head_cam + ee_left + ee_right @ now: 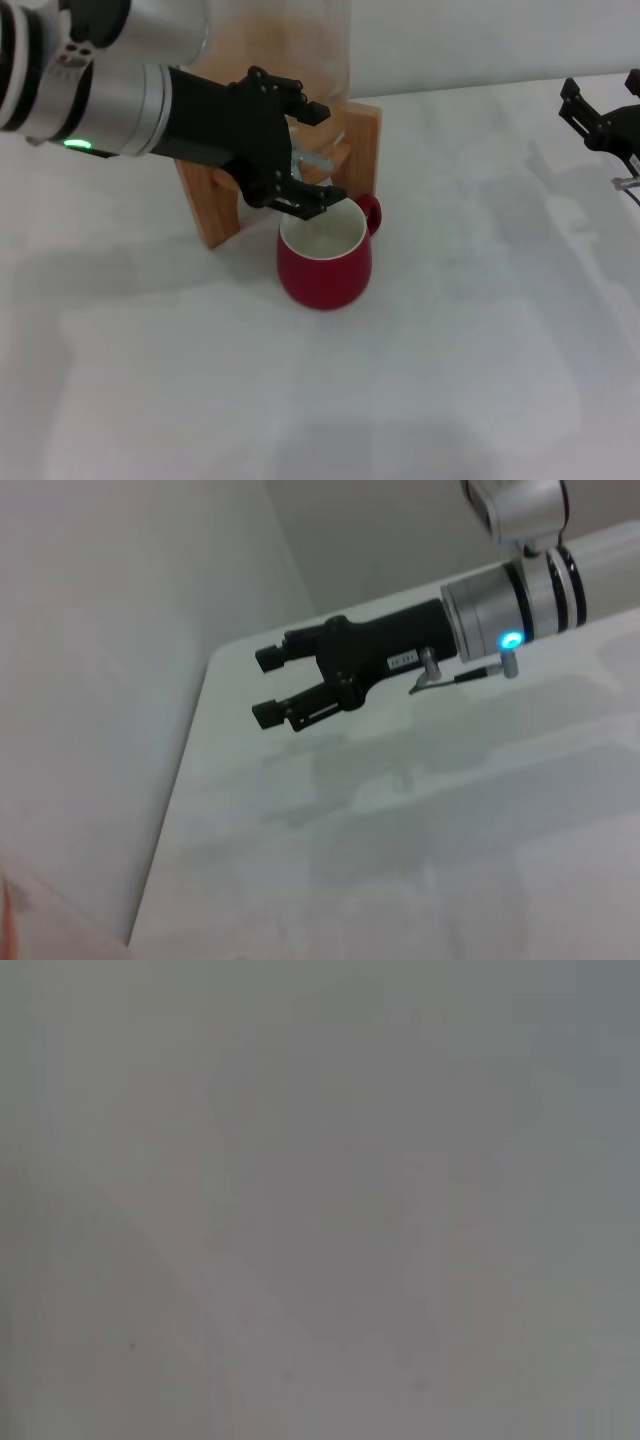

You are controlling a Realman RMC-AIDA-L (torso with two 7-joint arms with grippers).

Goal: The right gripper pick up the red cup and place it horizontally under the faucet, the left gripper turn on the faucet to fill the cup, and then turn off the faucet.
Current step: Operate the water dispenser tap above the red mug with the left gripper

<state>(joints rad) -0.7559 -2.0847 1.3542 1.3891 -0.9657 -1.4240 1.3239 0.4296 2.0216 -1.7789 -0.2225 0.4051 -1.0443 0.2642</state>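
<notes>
Under the faucet (318, 160), the red cup (325, 252) is already set upright on the counter (480, 350); the left pincer (305, 150), spread open, is placed around the lever. The right pincer (268, 685) is parked open, well apart.

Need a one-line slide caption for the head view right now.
Left claw at faucet above upright red cup; right claw off aside.

The left gripper (305, 155) covers most of the faucet (316, 157); only a bit of metal shows between its fingers, so contact is unclear. The dispenser (290, 40) is cut by the top edge. The right gripper (598, 118) is cut by the right edge. The right wrist view shows only grey blur.
</notes>
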